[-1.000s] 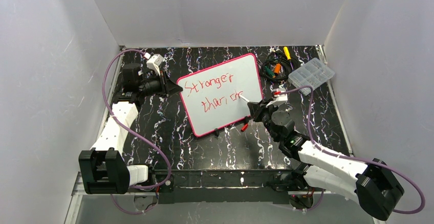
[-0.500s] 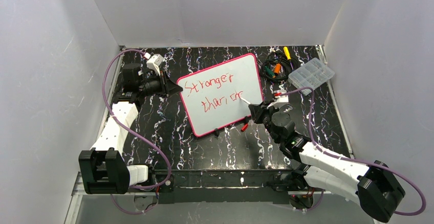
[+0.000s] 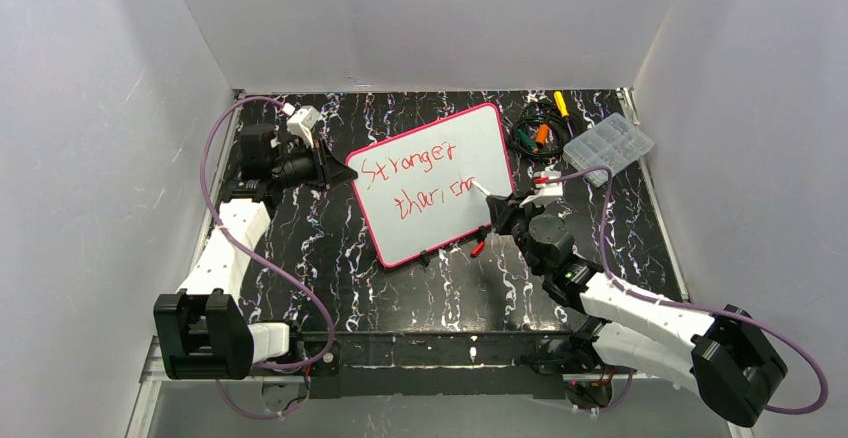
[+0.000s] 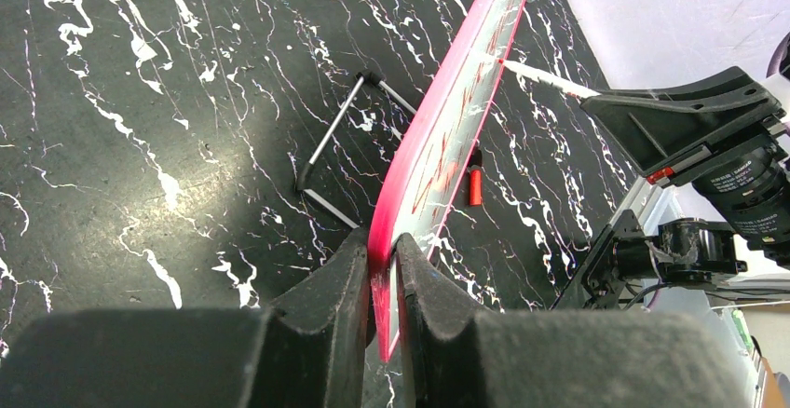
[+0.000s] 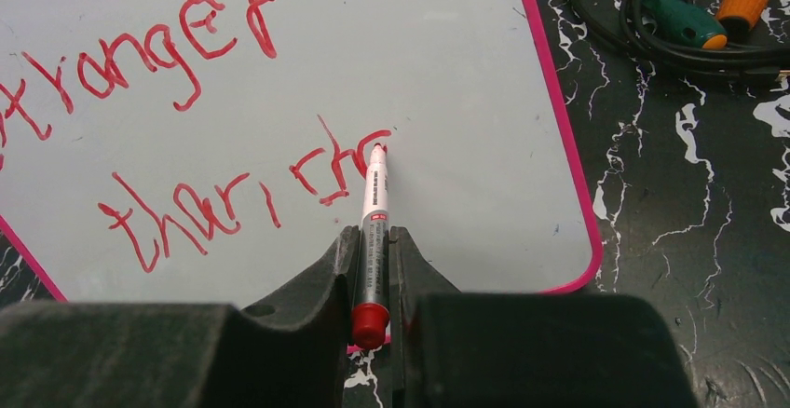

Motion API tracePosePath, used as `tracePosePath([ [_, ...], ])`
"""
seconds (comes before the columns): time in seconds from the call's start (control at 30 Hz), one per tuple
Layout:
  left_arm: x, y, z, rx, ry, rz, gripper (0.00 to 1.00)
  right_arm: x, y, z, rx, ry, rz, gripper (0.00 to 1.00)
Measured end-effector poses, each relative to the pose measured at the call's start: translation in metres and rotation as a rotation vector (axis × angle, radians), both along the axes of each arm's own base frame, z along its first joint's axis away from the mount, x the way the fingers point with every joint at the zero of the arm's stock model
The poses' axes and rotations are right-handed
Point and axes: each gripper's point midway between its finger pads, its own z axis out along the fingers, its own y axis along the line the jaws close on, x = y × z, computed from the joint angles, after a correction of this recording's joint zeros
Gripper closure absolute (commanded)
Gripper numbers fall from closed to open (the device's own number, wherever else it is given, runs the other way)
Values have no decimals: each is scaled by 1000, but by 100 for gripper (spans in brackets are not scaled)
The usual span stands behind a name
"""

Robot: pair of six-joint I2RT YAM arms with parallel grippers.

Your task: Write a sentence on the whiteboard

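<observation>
Since a second earlier, the right tool [image 5: 374, 240] had crept a little further along the lower line. The last red stroke there had grown into a small arch. The left arm and the board had not shifted.

Nearest to that tool, its jaws were clamped tight on the barrel of a red marker [image 5: 375, 198]. The red end cap sat just below the fingers and the long axis ran straight out ahead. At the far end of the barrel the nib touched the whiteboard [image 5: 447, 73], right at the top of the newest letter. To the left of the nib ran the sentence [image 5: 191, 63]: "Stranger" on the upper line, and "than, ch" plus the unfinished letter below. Both lines climbed gently from left to right.

What the next strokes turned on lay the other way. Bare white surface stretched to the right of the nib as far as the pink border, which looked enough for a few more letters. This arm was plainly the nearer one for writing.

Further off, past the written part, the left tool [image 4: 380, 245] was closed on the board's opposite edge, pinching the pink rim between both fingers. The board appeared propped at a tilt on a wire stand [image 4: 330, 133] on the worktop [image 4: 140, 101]. Beyond the border, to the right of the nib, lay a green-handled screwdriver [image 5: 685, 19].
</observation>
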Motion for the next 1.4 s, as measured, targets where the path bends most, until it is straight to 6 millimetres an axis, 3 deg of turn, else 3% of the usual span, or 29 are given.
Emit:
tracePosePath([
  [0.53,0,0,0,0,1,-1,100,1,-1,3,-7,-9,-6,99],
  [1.4,0,0,0,0,1,-1,100,-7,-9,-14,-10,47,-18,99],
])
